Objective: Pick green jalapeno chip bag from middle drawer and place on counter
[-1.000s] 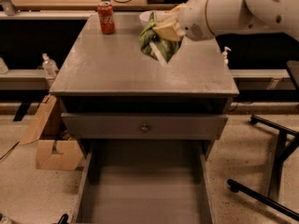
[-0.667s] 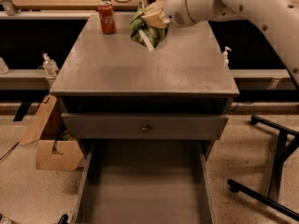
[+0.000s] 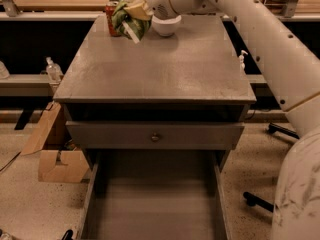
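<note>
**Pincer (image 3: 137, 10) releasing the green jalapeno chip bag (image 3: 127, 23) over the desk's (image 3: 160, 69) rear left corner.**

A red soda can (image 3: 110, 18) is standing at the desk's rear edge, partly hidden by the bag. The pincer is opening at the crumpled bag's upper part, letting it go just beside the can. Lower centre, the middle drawer (image 3: 155, 209) is standing pulled out, showing its flat grey floor. The white arm (image 3: 270, 49) is reaching in from the right.
</note>
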Action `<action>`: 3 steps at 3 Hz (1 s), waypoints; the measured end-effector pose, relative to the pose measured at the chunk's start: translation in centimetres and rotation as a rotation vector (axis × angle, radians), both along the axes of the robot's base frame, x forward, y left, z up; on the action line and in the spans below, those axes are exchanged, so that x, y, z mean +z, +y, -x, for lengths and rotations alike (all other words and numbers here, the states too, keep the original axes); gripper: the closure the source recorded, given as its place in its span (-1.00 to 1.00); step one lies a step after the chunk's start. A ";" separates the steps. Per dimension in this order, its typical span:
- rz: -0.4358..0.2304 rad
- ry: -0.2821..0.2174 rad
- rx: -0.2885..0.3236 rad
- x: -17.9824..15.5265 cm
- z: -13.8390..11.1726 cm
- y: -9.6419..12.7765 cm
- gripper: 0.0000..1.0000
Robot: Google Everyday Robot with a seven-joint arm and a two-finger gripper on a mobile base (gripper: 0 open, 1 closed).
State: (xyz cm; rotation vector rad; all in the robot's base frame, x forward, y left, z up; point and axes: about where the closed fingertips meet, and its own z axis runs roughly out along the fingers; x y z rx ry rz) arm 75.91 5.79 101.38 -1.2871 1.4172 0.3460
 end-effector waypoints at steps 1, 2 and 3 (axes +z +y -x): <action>0.001 0.003 0.007 -0.3 0.0 0.5 -0.25; 0.002 0.006 0.013 -0.5 0.0 0.8 -0.75; 0.002 0.008 0.016 -0.6 0.0 1.0 -1.00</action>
